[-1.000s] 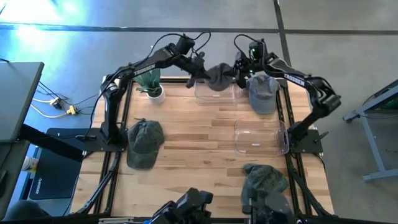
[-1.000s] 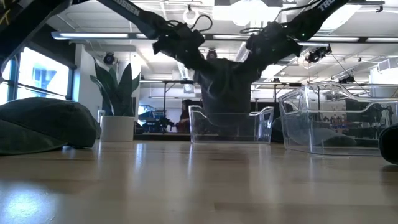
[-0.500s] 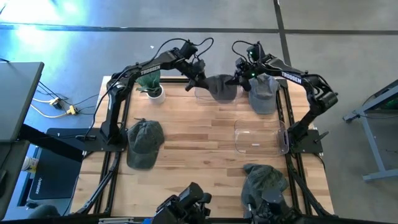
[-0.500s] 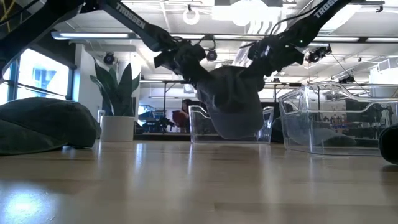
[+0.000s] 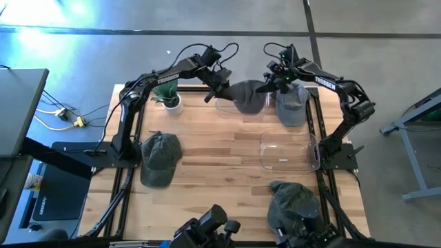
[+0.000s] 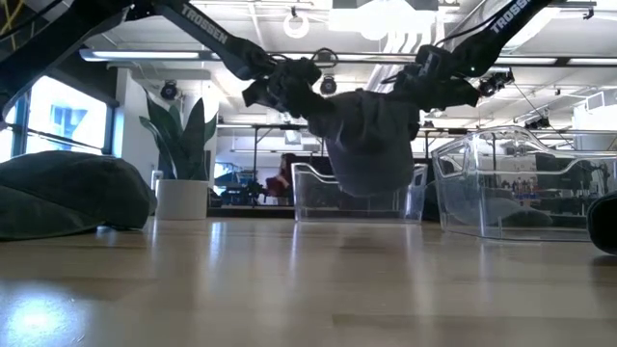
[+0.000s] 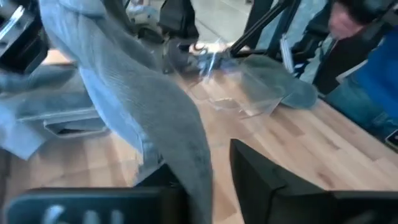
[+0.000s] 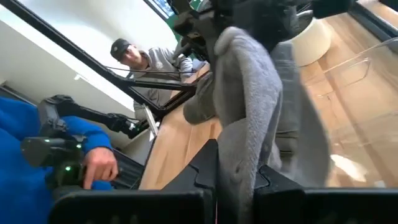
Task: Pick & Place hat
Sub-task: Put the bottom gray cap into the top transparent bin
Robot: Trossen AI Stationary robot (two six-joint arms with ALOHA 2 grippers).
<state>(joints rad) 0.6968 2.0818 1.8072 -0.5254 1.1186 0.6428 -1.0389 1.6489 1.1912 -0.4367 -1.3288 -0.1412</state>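
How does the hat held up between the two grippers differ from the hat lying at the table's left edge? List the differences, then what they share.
1. The held hat hangs in the air above the clear bin at the table's far side; the left-edge hat lies on the wooden table.
2. The left gripper and right gripper have the held hat between them; nothing touches the left-edge hat.
3. The held hat sags like a pouch; the left-edge hat keeps its domed shape.
Both are dark caps.

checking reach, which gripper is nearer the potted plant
Left. The left gripper is nearer the potted plant; the right gripper is beyond the held hat.
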